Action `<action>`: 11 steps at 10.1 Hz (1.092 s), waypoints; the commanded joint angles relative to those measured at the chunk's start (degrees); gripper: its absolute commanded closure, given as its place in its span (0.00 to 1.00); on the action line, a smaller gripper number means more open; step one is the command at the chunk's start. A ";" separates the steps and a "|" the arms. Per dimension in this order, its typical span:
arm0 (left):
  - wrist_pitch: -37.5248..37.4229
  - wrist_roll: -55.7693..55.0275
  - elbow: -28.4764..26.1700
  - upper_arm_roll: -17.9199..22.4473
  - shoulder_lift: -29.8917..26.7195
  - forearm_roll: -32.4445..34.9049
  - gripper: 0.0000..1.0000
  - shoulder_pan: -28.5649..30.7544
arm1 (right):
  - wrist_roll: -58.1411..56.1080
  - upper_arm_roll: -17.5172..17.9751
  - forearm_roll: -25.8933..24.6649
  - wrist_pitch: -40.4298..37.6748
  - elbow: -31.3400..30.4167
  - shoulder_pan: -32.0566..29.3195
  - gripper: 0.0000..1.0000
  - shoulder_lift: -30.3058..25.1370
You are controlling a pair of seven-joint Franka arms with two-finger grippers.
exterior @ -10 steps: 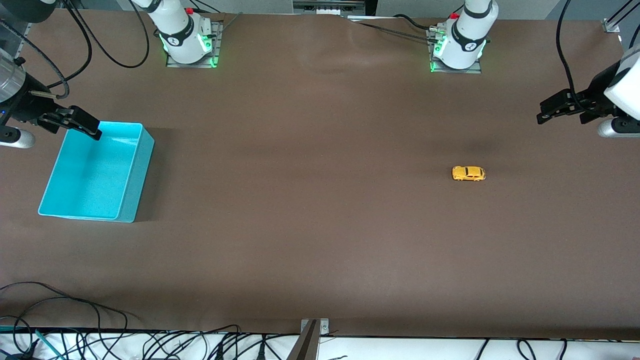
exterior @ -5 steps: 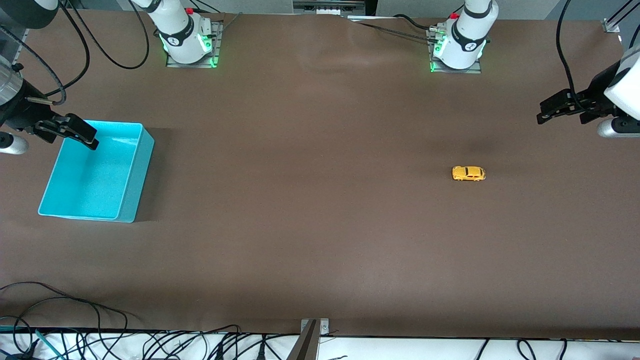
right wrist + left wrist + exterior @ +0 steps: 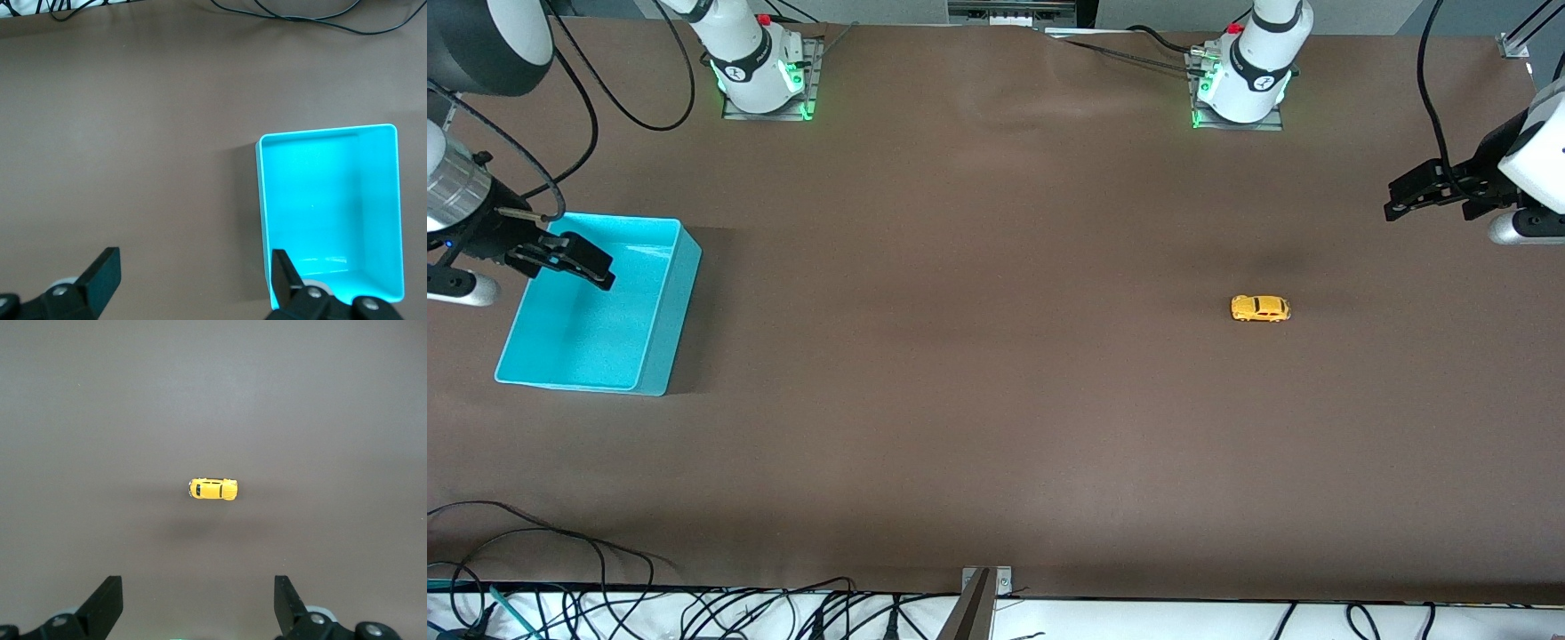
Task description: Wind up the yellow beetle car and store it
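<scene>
**Front view: table layout**

The toy car [image 3: 1260, 308] sits on the brown table [image 3: 978, 373] toward the left arm's end. The turquoise bin [image 3: 654, 307] sits toward the right arm's end, well apart from the car. The right gripper [image 3: 591, 264] hangs over the bin. The left gripper [image 3: 1396, 203] hangs over bare table.

Count, surface [image 3: 996, 400]: one, brown, carrying everything below.

Toy cars: one, the yellow beetle car [image 3: 1260, 308], also seen in the left wrist view [image 3: 213, 489].

Bins: one, turquoise bin [image 3: 660, 302], open-topped, nothing visible inside it.

Arms: two, each with one base along the top of the front view.

Grippers: two, the left gripper [image 3: 1399, 196] and the right gripper [image 3: 585, 259], two fingers each, spread apart.

Cables along the edge nearest the front camera: several, perhaps a dozen; too tangled to count.
</scene>
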 commanded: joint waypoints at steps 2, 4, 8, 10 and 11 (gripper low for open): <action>-0.85 -0.24 0.60 -0.81 -0.30 2.40 0.00 -0.02 | -0.36 0.10 0.33 0.51 0.62 -0.34 0.00 -0.09; -0.85 -0.24 0.60 -0.81 -0.30 2.40 0.00 -0.02 | -0.36 0.36 0.16 -0.45 0.62 -0.26 0.00 -1.15; -0.85 -0.32 0.60 -0.81 -0.30 2.40 0.00 0.07 | -0.62 0.19 0.41 -1.85 0.71 0.01 0.00 -1.33; -0.85 -0.41 0.60 -0.81 -0.30 2.40 0.00 0.07 | -0.62 0.19 0.42 -3.08 0.71 -0.08 0.00 -2.38; -0.85 -0.32 0.60 -0.81 -0.30 2.40 0.00 0.07 | -0.45 0.10 0.33 -3.87 0.71 -0.08 0.00 -2.56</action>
